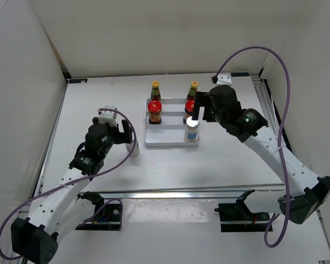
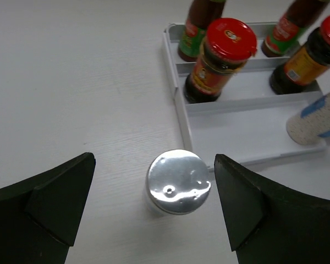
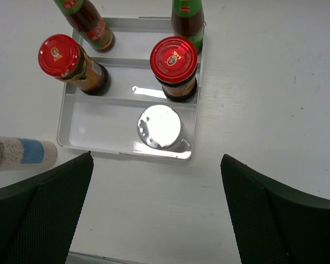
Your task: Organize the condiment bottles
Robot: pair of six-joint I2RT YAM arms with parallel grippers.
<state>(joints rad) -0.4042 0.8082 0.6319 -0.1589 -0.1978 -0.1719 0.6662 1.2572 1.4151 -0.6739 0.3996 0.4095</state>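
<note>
**Jaws wide both sides, nothing gripped**

L wrist: left gripper (image 2: 154, 164) fully spread, empty. Table shaker (image 2: 179, 181) stands upright btwn the fingers (image 2: 49, 203), touching neither. Beyond the right finger: white tray (image 2: 236, 132).

R wrist: right gripper (image 3: 157, 158) fully spread, empty. Tray shaker (image 3: 160, 126) upright on front step, just past the finger gap. Red-lidded jars (image 3: 173, 58) on mid step, sauce bottles (image 3: 91, 25) on back step.

Top: left gripper straddles table shaker beside the tray; right gripper hangs by tray shaker.

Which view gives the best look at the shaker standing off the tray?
Left wrist: the shaker stands centred in the open left gripper, silver top in full view, just outside the tray. The right wrist catches its side, cut off at the frame edge; the top view shows only a pale sliver.
</note>
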